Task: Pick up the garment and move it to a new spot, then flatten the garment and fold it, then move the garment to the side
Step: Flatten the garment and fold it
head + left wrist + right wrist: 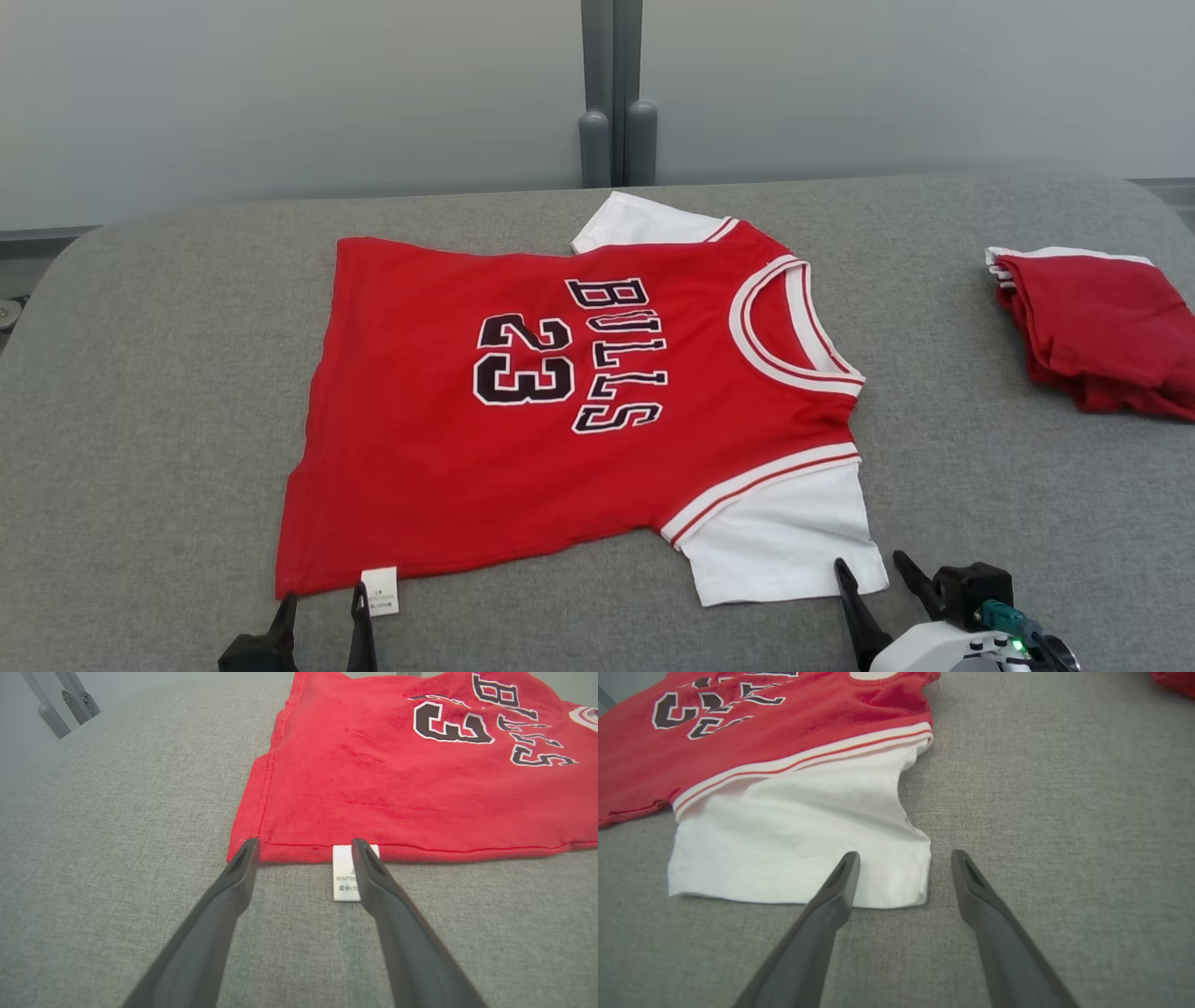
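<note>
Garment [560, 411]: red jersey, spread flat mid grey cushion [140, 373]. Likely light, soft, limp, will sag and crease. Best holds: hem corner by care label [379, 591], and white sleeve [784, 541] edge. Left gripper [323, 594] and right gripper [868, 560] both wide, empty, at those edges. Folded red pile [1092, 327] far right.

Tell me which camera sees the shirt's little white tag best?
The left wrist view: the tag lies close and big, print partly readable. The head view shows it tiny. The right wrist view faces the white sleeve.
</note>
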